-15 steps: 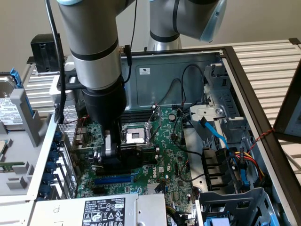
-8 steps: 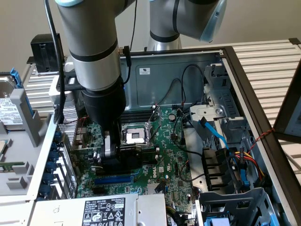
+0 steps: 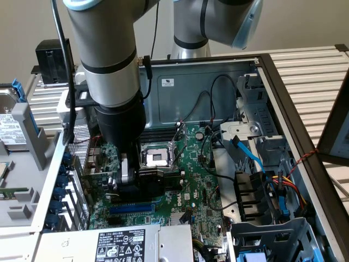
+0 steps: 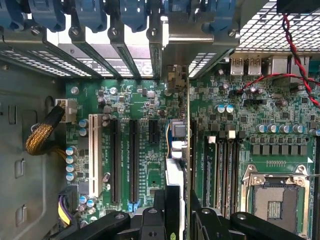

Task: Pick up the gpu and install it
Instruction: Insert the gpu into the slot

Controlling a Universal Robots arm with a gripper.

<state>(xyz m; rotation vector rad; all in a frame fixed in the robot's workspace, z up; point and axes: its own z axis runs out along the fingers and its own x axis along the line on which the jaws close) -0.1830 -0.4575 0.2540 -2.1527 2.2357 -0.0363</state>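
Wrist view: the gpu (image 4: 176, 131) is seen edge-on and upright, running from the gripper (image 4: 176, 202) toward the rear wall of the case.
Fingers: one sits on each side of the card, clenched on it.
Exterior view: the gripper (image 3: 127, 177) is low inside the open computer case (image 3: 283, 109). The gpu (image 3: 148, 180) is down at the motherboard (image 3: 196, 191), just beside the processor socket (image 3: 158, 158).
Done: the card is off the table, inside the case and lined up along one slot row.
Left: seating, as I judge it. The card hides its own lower edge, so I cannot tell whether that edge is already in the slot.
Edges: the bracket end reaches the rear openings under the blue latches (image 4: 135, 12). The memory slots (image 4: 222, 170) lie just beside the card on one side, and the long empty slots (image 4: 133, 160) lie on the other.
Room: it is tight sideways between those rows and open above. The cables (image 3: 272, 185) are well apart, on the exterior view's right. The power supply (image 3: 120, 243) is near the gripper.
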